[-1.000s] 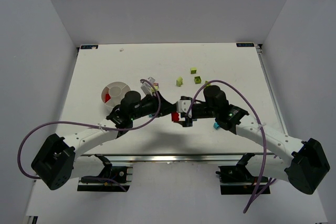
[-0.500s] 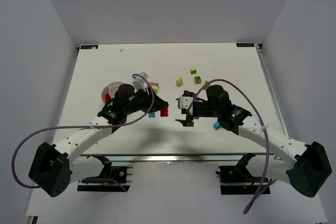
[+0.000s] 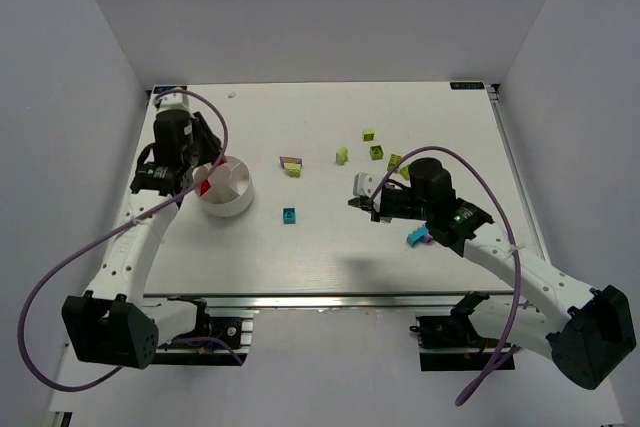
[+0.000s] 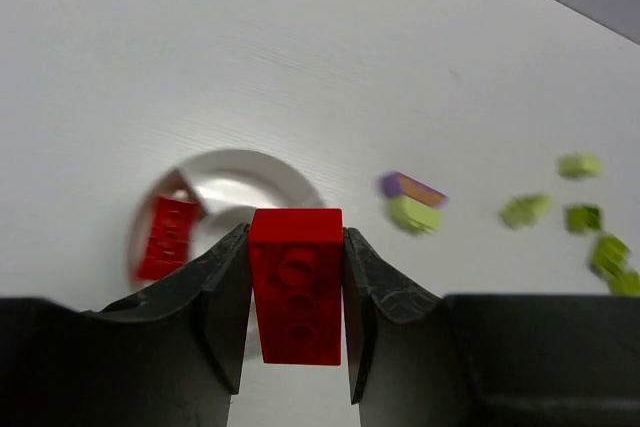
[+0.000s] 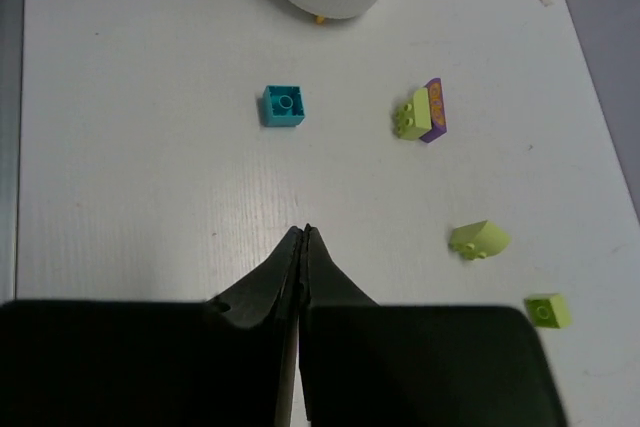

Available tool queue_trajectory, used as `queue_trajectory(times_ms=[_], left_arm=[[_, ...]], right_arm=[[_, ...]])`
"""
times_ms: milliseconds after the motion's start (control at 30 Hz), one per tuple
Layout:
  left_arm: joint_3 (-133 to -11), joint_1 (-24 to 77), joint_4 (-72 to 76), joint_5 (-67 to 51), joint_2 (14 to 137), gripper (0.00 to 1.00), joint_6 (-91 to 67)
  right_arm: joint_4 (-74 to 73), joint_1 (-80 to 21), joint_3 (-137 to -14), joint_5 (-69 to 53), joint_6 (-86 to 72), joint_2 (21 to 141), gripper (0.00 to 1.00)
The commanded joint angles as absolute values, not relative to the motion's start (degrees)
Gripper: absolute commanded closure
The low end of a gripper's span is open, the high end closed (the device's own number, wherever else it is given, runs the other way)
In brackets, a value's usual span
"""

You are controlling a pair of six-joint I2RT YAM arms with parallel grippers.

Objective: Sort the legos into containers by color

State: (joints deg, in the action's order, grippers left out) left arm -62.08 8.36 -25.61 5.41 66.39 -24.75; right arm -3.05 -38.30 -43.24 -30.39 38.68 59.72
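White table [image 3: 320, 117] under grey walls, both arms out over it. Left gripper [image 4: 295, 235] hangs at the dish [image 3: 230, 209] on the table's left side, jaws pinching a red brick [image 4: 296, 292] by its long sides. That brick's long axis runs crosswise to the fingers, its round-marked face turned up at the wrist camera. Right gripper [image 5: 302, 233] sits right of centre, fingers pressed together with nothing between them, tips aimed across the table at the dish.

One round white dish, split into wedges. A second red brick [image 3: 204, 187] lies in its left wedge.

Now the loose ones. A teal brick [image 5: 284, 105] lies hollow side up between dish and right gripper. Another teal brick [image 3: 411, 238] lies beside the right arm, just beside a purple piece [image 3: 426, 237]. A lime-and-purple pair [image 5: 422, 112] lies near table centre, beyond the first teal brick. Five lone lime bricks [image 3: 377, 151] cluster toward the far right.

The count: two red, two teal, five lone lime, one lime-and-purple pair, one purple piece.
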Motion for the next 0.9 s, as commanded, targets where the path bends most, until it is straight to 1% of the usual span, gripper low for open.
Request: queue_trajectory(times_ms=[0,133,233,433,867], left_arm=[[-63.6,3.7,-30.8,17.7,67.2,1.00,-24.2],[-60.2,1.7,-22.3,27.7,66.0,1.00,-26.5],[-58.9,1.5,-18.0,29.0,67.4,1.00,-26.2],[-58.0,1.2,-14.0,27.9,72.1,1.00,-23.5],[-52.7,0.7,-7.7,24.0,75.2,1.00,-22.2]], right_arm=[[-1.8,-37.8,-43.1,-31.7,37.1,59.3,1.00],[-0.6,-37.7,-42.4,-31.5,36.6,59.3,1.00],[-0.6,-37.5,-42.0,-31.4,36.6,59.2,0.98],[-0.6,-37.0,-41.5,-31.4,36.2,59.1,0.97],[1.2,-36.4,-41.0,-31.4,35.4,59.2,0.95]])
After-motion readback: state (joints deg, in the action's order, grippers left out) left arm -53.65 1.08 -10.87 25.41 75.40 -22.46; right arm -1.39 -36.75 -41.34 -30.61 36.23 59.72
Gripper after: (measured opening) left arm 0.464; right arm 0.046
